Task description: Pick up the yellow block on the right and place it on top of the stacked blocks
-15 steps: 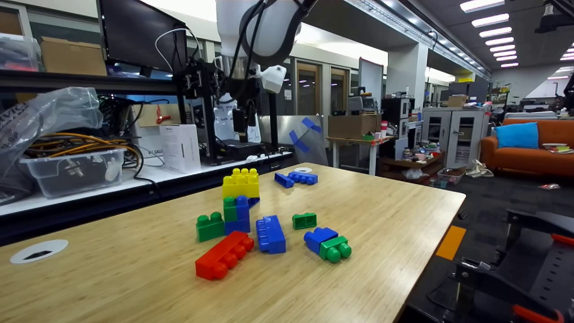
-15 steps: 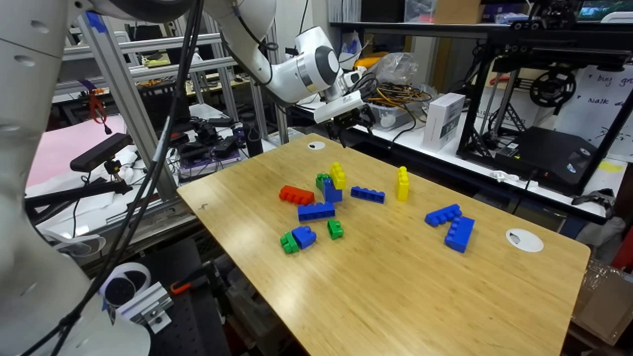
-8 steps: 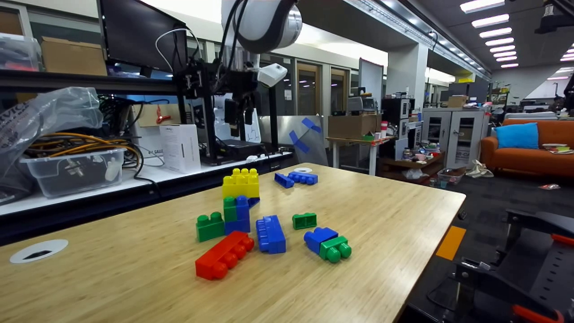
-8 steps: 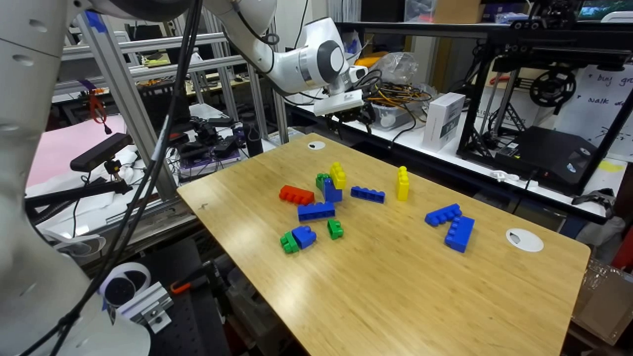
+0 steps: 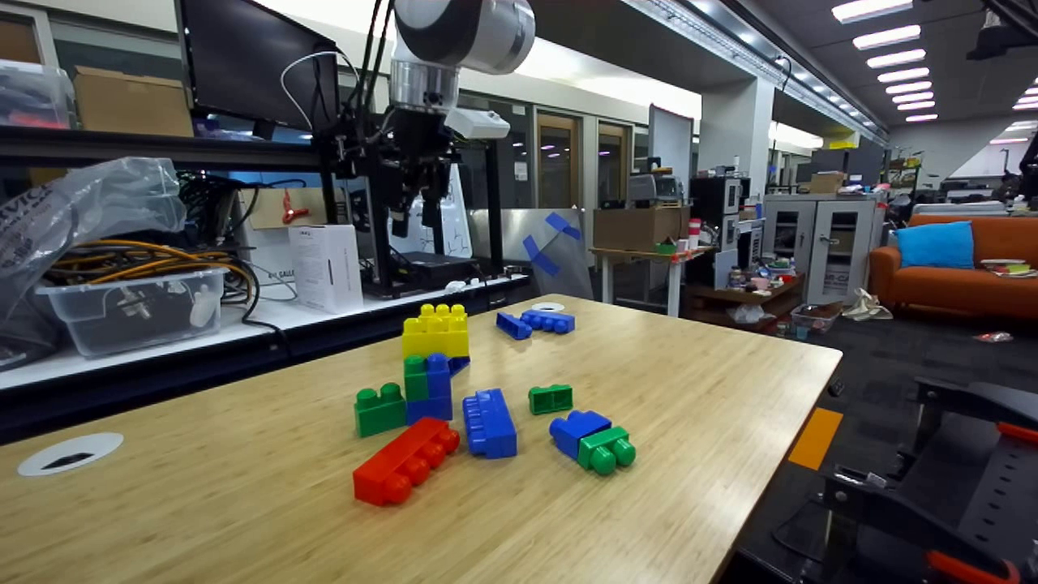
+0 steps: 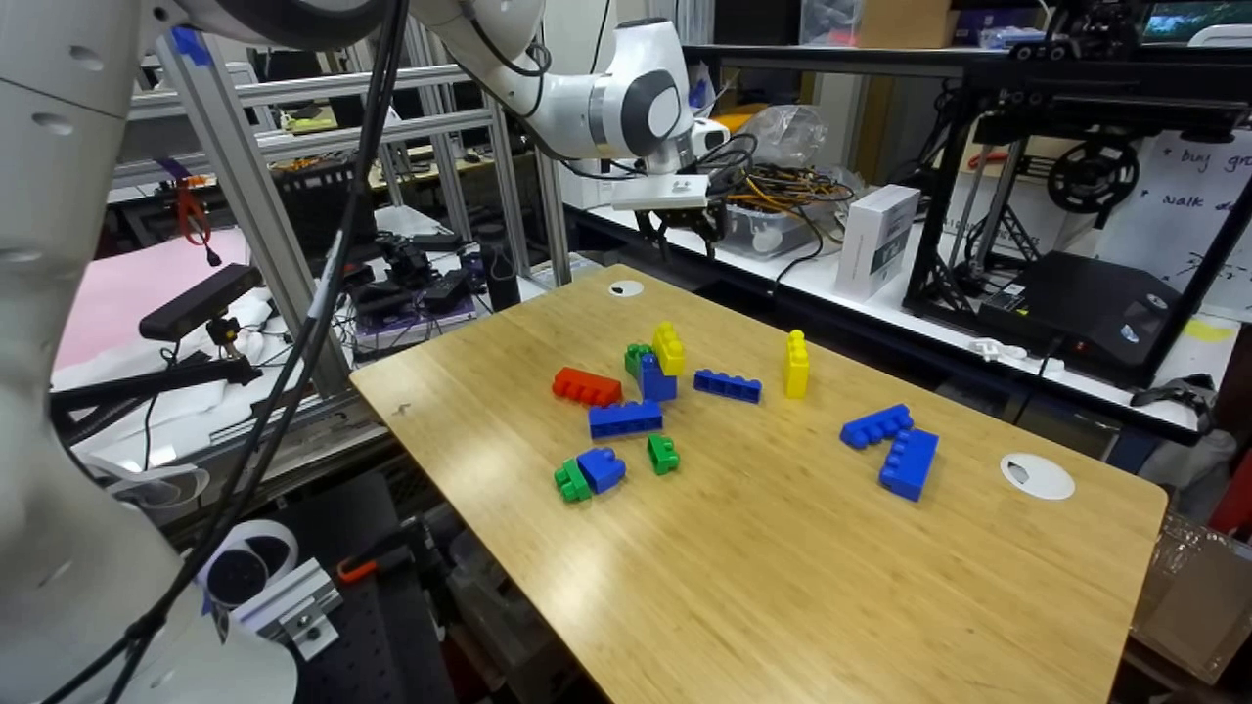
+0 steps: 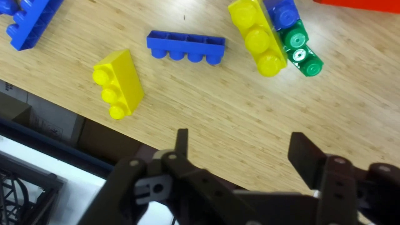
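Note:
The yellow block (image 6: 796, 368) stands alone by the table's back edge, studs up. In the wrist view the yellow block (image 7: 126, 84) lies to the left, well apart from my fingers. The stacked blocks (image 6: 657, 378) are to its left in that exterior view, with a yellow brick (image 7: 259, 37) over blue and green. In an exterior view, yellow studs from behind overlap the stacked blocks (image 5: 428, 397), so the lone block is mostly hidden there. My gripper (image 6: 688, 254) hangs high above the table's far side, fingers pointing down. The gripper (image 7: 239, 137) is open, with only tabletop visible between its fingers.
A blue brick (image 6: 727, 385) lies between the two yellow ones. Around the stack lie a red brick (image 6: 587, 385), another blue brick (image 6: 626, 418), a small green brick (image 6: 662, 454) and a blue-green pair (image 6: 590, 473). A shelf with a printer (image 6: 1086, 293) runs behind the table.
My gripper has swung from a tilted to a more upright pose and shifted slightly left in both exterior views. The bricks have stayed where they were.

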`<state>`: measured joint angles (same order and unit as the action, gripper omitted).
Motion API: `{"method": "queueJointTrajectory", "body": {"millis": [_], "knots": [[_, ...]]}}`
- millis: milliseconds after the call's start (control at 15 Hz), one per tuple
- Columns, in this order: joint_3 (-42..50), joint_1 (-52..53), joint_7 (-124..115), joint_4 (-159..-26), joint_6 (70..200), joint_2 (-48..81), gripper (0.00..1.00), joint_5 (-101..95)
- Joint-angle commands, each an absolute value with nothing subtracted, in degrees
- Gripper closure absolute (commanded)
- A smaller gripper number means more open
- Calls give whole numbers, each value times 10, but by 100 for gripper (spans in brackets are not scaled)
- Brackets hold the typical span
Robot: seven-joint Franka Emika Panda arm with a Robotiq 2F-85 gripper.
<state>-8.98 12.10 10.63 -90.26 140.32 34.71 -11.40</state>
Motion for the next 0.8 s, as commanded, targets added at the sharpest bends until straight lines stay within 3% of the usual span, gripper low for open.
{"method": "queueJointTrajectory", "body": {"millis": [0, 467, 733], "knots": [[-105, 109, 134, -871, 1372, 368, 48, -77], [-106, 107, 143, -849, 1359, 400, 96, -54], [-110, 102, 149, -845, 1349, 414, 100, -40]]}}
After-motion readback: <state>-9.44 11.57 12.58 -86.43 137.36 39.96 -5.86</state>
